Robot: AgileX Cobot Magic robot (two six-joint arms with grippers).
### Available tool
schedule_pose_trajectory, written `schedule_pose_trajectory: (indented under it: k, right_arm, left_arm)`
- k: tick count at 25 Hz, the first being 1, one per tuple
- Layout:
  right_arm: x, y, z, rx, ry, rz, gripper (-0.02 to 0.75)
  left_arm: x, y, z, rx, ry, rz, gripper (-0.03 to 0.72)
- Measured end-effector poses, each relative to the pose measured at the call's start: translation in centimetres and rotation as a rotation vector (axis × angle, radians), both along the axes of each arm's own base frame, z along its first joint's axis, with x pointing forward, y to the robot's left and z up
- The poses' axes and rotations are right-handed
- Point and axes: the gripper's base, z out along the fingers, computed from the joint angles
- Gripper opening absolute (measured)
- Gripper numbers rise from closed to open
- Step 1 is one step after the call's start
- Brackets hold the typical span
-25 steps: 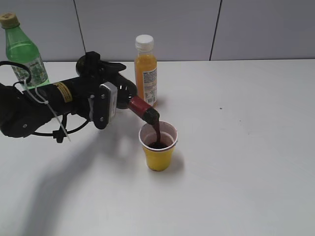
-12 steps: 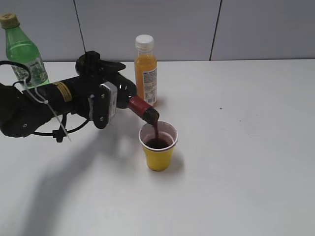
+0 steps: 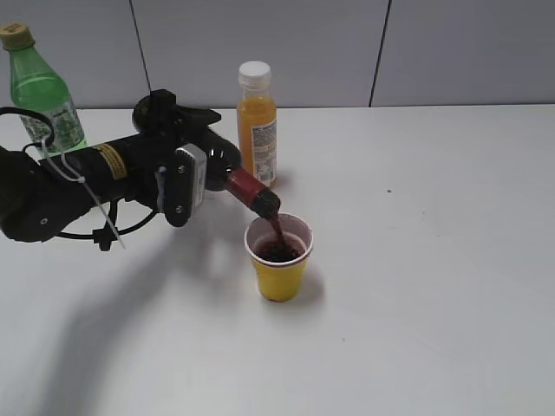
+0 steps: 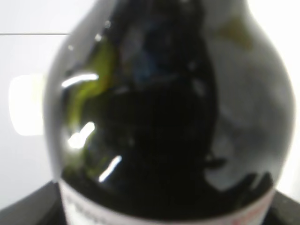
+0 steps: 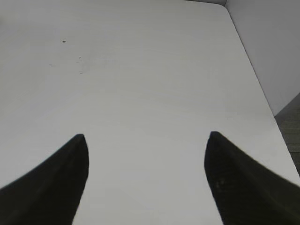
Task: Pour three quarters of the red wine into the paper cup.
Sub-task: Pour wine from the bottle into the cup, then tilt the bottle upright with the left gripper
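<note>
My left gripper [image 3: 178, 178] is shut on the dark green wine bottle [image 3: 227, 178] and holds it tipped down to the right, its red-foiled neck [image 3: 251, 192] just over the yellow paper cup [image 3: 279, 257]. A dark red stream runs from the mouth into the cup, which holds dark wine. In the left wrist view the bottle's dark shoulder [image 4: 164, 117] fills the frame, with a white label edge at the bottom; the fingertips show at the bottom corners. My right gripper [image 5: 146, 140] is open and empty above bare table; it is out of the exterior view.
An orange juice bottle [image 3: 257, 124] with a white cap stands right behind the wine bottle's neck. A light green soda bottle [image 3: 43, 91] stands at the far left back. The white table [image 3: 416, 260] meets a grey wall behind; its right edge [image 5: 262, 93] shows in the right wrist view.
The wine level in the cup has risen. The bottle and left arm have barely moved.
</note>
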Motion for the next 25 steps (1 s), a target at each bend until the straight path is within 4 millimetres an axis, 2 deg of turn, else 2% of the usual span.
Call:
schedule_pose_trajectory:
  k: [25]
  right_arm:
    - [0.00,0.00,0.00,0.000,0.000,0.000,0.583]
  left_arm:
    - [-0.51,-0.65,-0.08,-0.019,0.005,-0.011,0.543]
